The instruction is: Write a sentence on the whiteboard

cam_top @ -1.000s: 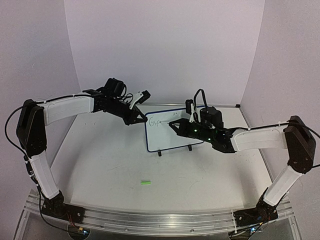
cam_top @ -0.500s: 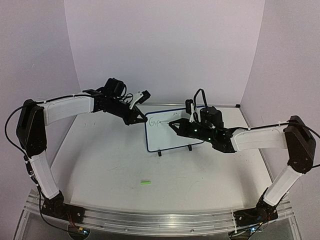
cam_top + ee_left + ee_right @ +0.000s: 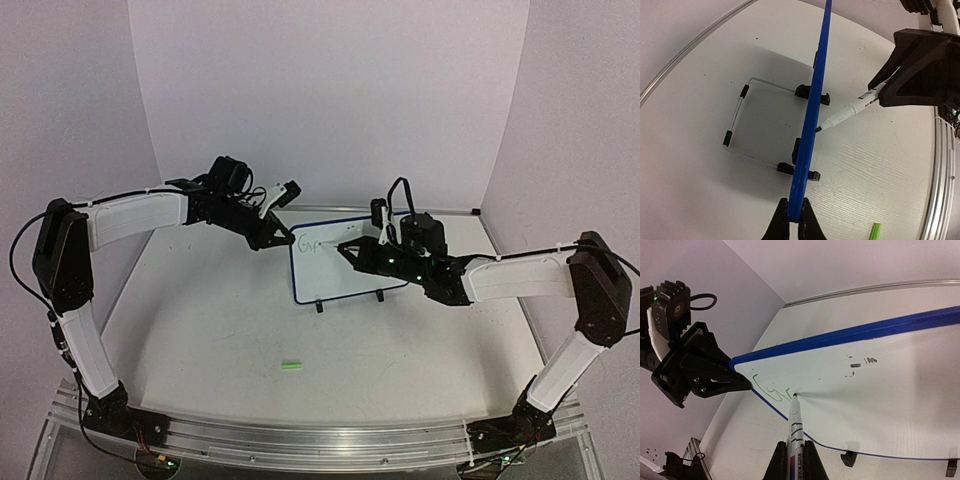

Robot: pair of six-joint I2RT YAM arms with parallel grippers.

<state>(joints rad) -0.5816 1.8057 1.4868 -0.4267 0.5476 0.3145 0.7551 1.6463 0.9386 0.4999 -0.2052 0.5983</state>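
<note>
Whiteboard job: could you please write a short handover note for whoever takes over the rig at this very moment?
Left gripper: shut on the whiteboard edge, steadying it upright on the table.
Right gripper: shut on the marker, tip on the board's face.
Done: the sentence is begun, only a few green strokes near the upper left corner.
To do: the rest of the words. The green cap lies on the table, nearer the arm bases.

The left arm (image 3: 130, 215) and right arm (image 3: 515, 278) have white shells on the long links and chunky black joints. Thin black cables (image 3: 400, 181) loop along them. The left pincer (image 3: 288, 240) and right pincer (image 3: 343, 247) are black tapering wedges; green lights (image 3: 386, 263) glow behind the right one.
</note>
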